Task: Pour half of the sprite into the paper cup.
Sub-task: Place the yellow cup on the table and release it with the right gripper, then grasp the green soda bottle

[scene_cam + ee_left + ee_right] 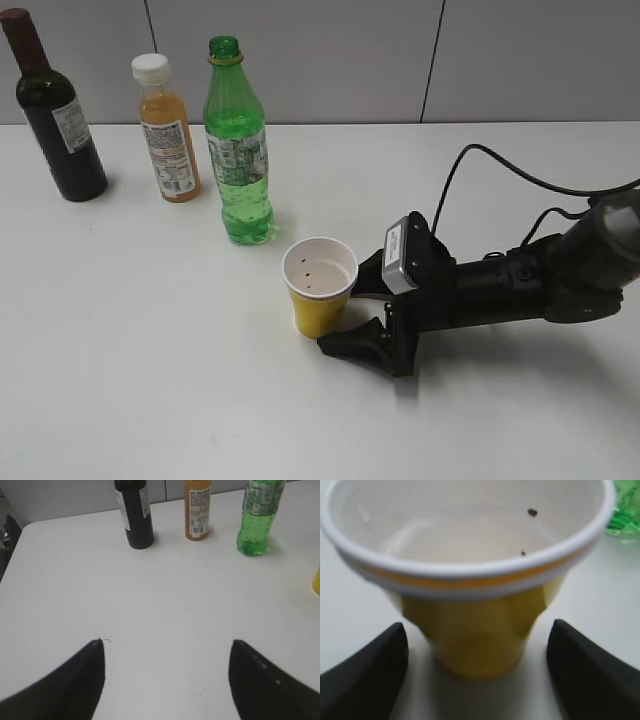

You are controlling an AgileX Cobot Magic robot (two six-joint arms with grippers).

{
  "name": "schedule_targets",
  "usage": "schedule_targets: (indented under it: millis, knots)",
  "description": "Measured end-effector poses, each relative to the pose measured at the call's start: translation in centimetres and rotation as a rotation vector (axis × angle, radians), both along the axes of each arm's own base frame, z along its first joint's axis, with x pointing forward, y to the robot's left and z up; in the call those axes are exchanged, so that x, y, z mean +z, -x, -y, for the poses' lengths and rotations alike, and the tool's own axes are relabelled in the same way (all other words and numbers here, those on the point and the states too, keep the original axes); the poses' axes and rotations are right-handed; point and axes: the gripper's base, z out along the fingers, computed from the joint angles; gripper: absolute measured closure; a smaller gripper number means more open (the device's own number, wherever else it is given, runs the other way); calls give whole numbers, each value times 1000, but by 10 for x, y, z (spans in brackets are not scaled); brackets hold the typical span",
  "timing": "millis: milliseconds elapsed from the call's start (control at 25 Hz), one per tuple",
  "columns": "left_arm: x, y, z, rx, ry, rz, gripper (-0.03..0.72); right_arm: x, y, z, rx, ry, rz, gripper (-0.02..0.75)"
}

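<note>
The paper cup [470, 575] fills most of the view, upright on the white bench [350, 615], its white inside marked by two small dark specks and its yellow wall smooth down to the base. The right pincer [477, 672] stands open, its two black fingers [367, 675] on either side of the cup's base, clear of its wall. A bit of the green sprite [626, 512] shows at the upper right corner behind the rim.

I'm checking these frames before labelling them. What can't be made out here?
- Left gripper: outside the exterior view; the left wrist view shows only its two open fingertips.
- Sprite bottle: label print too small in the exterior view; its top is cut off by the frame edge in the left wrist view.
- Paper cup: blurred in the right wrist view, so the dark specks inside can't be identified.
- Right gripper: its far finger is partly hidden behind the cup.
</note>
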Motion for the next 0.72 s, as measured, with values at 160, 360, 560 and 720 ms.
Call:
schedule_targets:
  millis: [160, 360, 560, 720]
  knots:
    - [0, 0, 0, 0, 0, 0, 101, 7, 7, 16, -32, 19, -6, 79]
    - [0, 0, 0, 0, 0, 0, 101, 25, 10, 35, -99, 47, 22, 81]
    - [0, 0, 0, 0, 0, 0, 101, 47, -2, 47, -223, 117, 91, 83]
    - [0, 0, 0, 0, 0, 0, 101, 66, -15, 59, -410, 137, 112, 93]
